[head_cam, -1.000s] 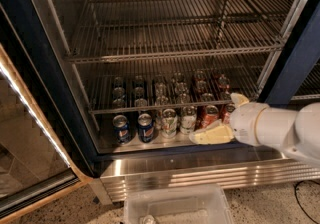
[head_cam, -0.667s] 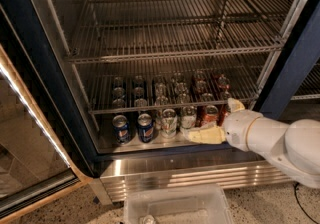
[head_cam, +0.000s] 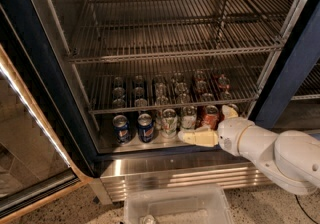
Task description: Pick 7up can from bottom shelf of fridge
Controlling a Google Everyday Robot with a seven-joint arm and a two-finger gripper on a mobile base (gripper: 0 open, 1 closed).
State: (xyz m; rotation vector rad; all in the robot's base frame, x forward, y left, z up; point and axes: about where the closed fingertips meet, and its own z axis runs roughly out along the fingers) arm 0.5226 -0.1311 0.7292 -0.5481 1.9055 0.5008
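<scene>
The fridge (head_cam: pixel 292 68) stands open, with cans in rows on its bottom shelf (head_cam: pixel 155 144). In the front row, two pale white-and-green 7up cans (head_cam: pixel 169 122) (head_cam: pixel 188 117) stand right of two blue cans (head_cam: pixel 121 128). An orange-red can (head_cam: pixel 209 116) stands right of the 7up cans. My gripper (head_cam: pixel 204 124) reaches in from the right at the shelf's front edge. It is open. One cream finger (head_cam: pixel 196 137) lies low in front of the right 7up can, and the other finger (head_cam: pixel 229 112) is up beside the orange-red can. It holds nothing.
Grey wire racks (head_cam: pixel 170 50) span the fridge above the cans. The glass door (head_cam: pixel 22 138) hangs open at the left. The ribbed steel base (head_cam: pixel 175 178) runs under the shelf. A clear plastic bin (head_cam: pixel 175 207) sits on the floor in front.
My arm has dropped lower and swung in from the right. The gripper has moved left along the front row toward the 7up cans. The cans have not moved.
</scene>
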